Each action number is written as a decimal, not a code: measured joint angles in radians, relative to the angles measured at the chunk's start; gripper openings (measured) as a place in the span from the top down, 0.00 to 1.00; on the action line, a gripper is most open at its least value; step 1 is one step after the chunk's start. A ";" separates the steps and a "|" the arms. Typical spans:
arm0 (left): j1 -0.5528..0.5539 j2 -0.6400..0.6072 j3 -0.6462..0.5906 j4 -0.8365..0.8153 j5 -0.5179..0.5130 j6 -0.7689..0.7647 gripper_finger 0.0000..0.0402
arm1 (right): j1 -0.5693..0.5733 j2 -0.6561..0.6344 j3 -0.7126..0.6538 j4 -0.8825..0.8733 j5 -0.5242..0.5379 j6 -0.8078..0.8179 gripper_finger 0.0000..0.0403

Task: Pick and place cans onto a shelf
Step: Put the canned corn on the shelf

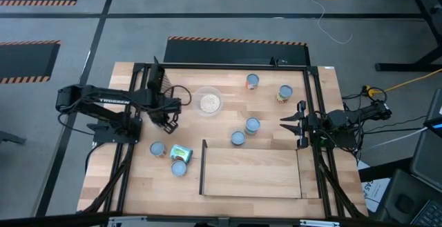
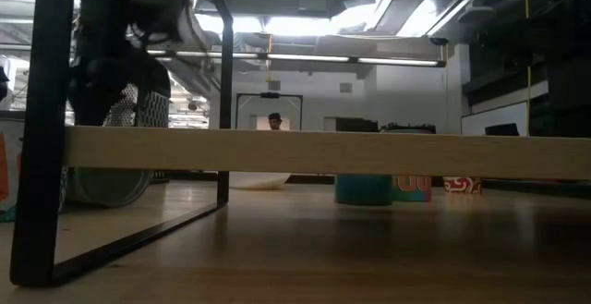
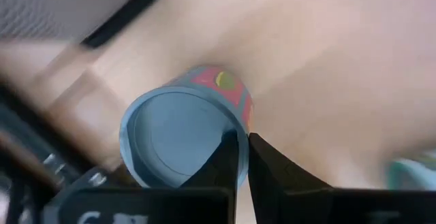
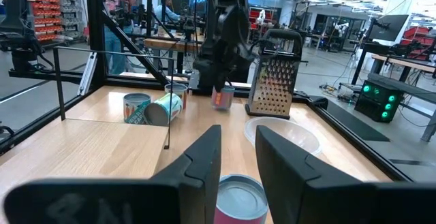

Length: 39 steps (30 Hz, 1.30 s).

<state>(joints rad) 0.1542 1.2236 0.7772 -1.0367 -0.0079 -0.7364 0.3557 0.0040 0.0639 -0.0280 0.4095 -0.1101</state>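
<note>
Left pincer (image 3: 242,157) pinches a can (image 3: 178,137) rim near desk's back-left; lift straight, keep it level toward shelf (image 1: 252,174).

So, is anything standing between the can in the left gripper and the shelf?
Nothing stands directly between them. The left gripper holds the can by its rim; three other cans sit beside the shelf, close to the route.

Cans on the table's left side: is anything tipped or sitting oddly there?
Yes. One teal can lies on its side between two upright cans, just left of the shelf. The left gripper pinches another can only by its rim, a thin hold.
</note>
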 joint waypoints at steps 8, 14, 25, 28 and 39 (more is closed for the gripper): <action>-0.036 0.000 0.170 0.110 0.060 0.256 0.97 | 0.000 0.000 0.000 0.000 0.000 0.000 0.76; -0.040 -0.001 0.283 0.224 0.055 0.442 0.97 | 0.000 0.000 0.000 0.005 0.000 0.000 0.76; -0.051 0.015 0.363 0.528 0.091 0.538 0.98 | 0.000 0.000 0.000 0.018 0.069 -0.002 0.76; -0.074 0.061 0.411 0.531 0.099 0.540 0.98 | 0.000 0.000 0.000 0.018 0.069 -0.002 0.76; -0.190 0.355 0.696 0.529 0.211 0.851 0.97 | 0.000 0.000 0.000 0.017 0.069 0.000 0.76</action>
<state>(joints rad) -0.0361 1.5784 1.4735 -0.5076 0.2031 0.1143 0.3557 0.0044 0.0641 -0.0109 0.4782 -0.1101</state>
